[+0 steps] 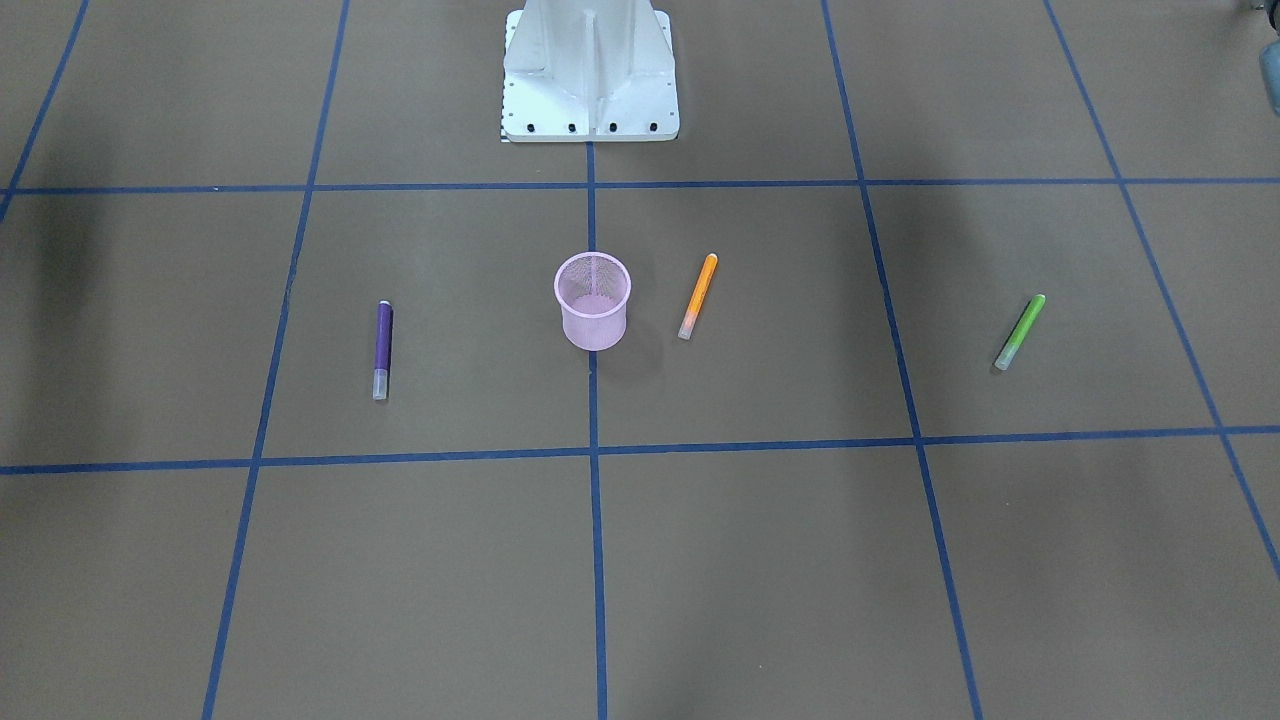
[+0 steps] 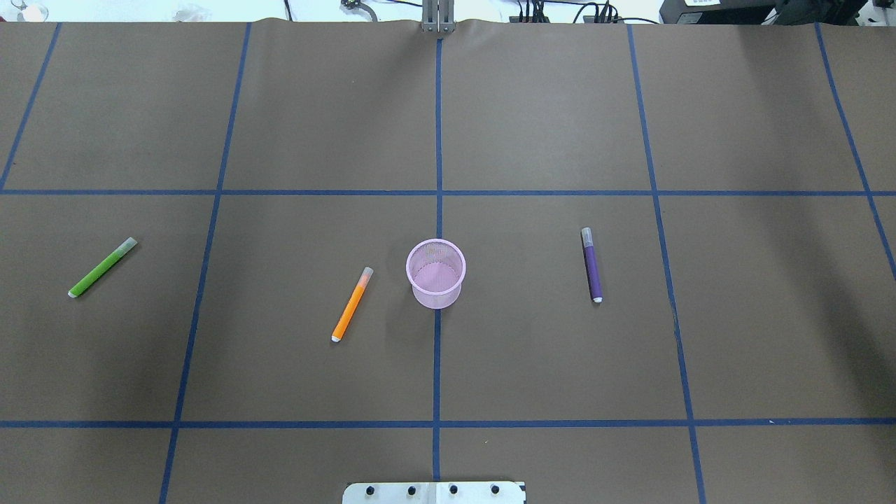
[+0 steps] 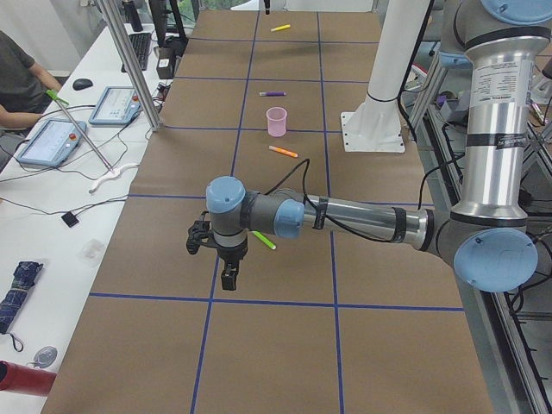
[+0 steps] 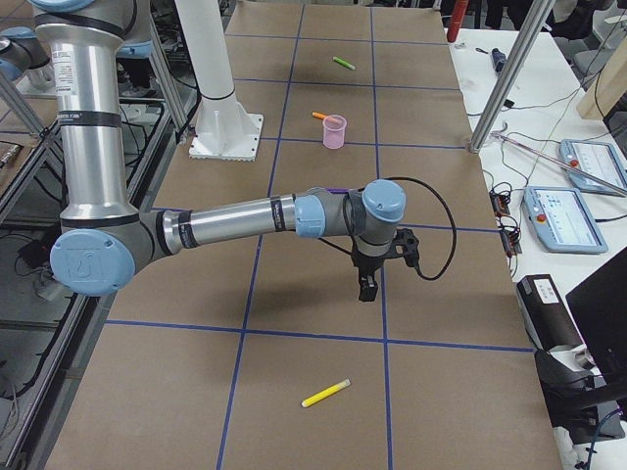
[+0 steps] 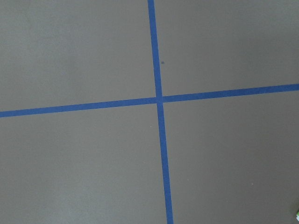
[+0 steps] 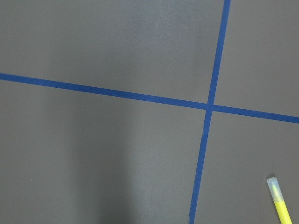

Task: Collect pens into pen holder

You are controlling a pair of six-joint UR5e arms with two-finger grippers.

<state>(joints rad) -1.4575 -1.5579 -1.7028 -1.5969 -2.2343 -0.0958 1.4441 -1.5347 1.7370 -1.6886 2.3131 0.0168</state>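
The pink mesh pen holder stands upright at the table's middle, and nothing shows inside it. The orange pen lies just left of it, the purple pen to its right and the green pen far left. The yellow pen lies at the table's far right end and also shows in the right wrist view. My left gripper hangs above the table beyond the green pen. My right gripper hangs between the purple and yellow pens. I cannot tell whether either is open or shut.
Blue tape lines divide the brown table into squares. The white post stands at the robot's edge of the table. Poles, tablets and cables crowd the side bench, where an operator sits.
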